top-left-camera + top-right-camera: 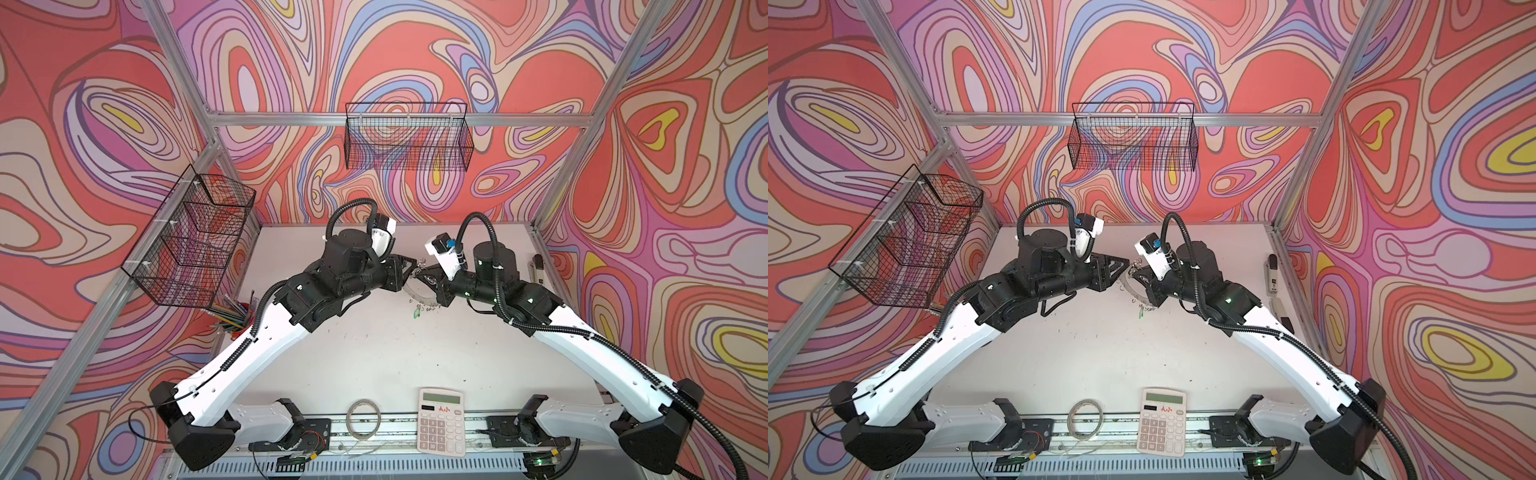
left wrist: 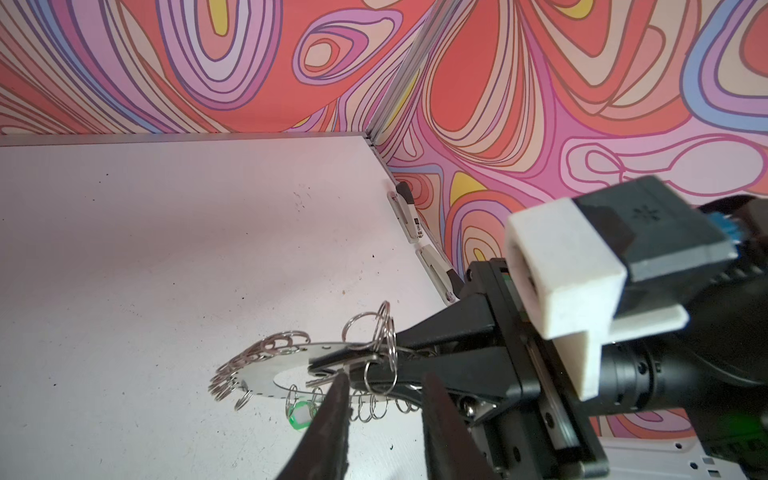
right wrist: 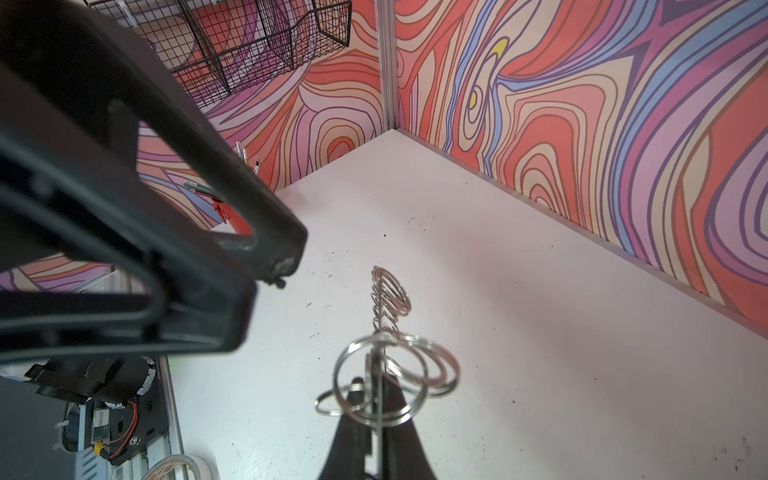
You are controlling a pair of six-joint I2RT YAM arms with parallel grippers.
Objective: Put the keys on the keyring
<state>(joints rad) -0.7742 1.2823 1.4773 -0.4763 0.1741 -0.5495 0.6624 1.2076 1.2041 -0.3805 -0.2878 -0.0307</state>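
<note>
The keyring, a flat silver disc edged with several small wire loops, hangs above the table between both arms; it also shows in both top views. My right gripper is shut on the disc's rim, which stands edge-on among loose rings in the right wrist view. A key with a green tag dangles from a loop under the disc. My left gripper is open; both fingertips are short of the disc's edge, and nothing is held between the fingers.
A calculator and a translucent tape roll lie at the front edge. Pens stand at the left wall, staplers along the right wall. Wire baskets hang on the walls.
</note>
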